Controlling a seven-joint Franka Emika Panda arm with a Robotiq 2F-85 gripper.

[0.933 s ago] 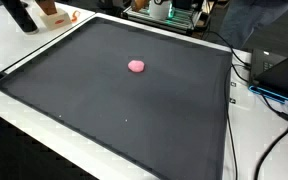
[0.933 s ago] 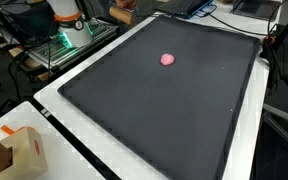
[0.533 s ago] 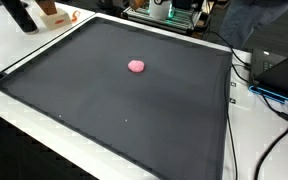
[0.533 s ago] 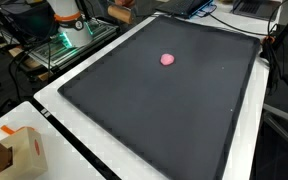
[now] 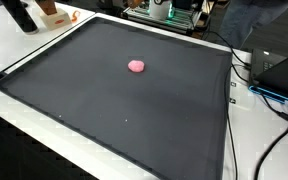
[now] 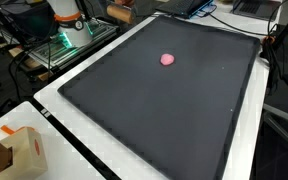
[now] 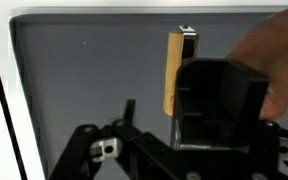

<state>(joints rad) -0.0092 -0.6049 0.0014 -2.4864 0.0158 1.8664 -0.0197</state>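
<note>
A small pink lump point(image 5: 136, 66) point(image 6: 168, 59) lies alone near the middle of a black mat point(image 5: 174, 120) point(image 6: 184, 120), in both exterior views. In the wrist view my gripper point(image 7: 199, 125) comes in from the bottom as dark linkages. Its left finger point(image 7: 130, 112) stands apart from a black box point(image 7: 219, 100) with a wooden side point(image 7: 173, 72), which fills the space before the jaws. The right finger is lost in the dark. Nothing is seen held. The pink lump is absent from the wrist view.
The mat lies on a white table point(image 5: 24, 55) point(image 6: 74, 130). A wooden box point(image 5: 52, 13) and a dark object point(image 5: 20, 16) sit at one corner; a tan box point(image 6: 19, 150) is at the near corner. Cables and electronics point(image 5: 274, 80) ring the table.
</note>
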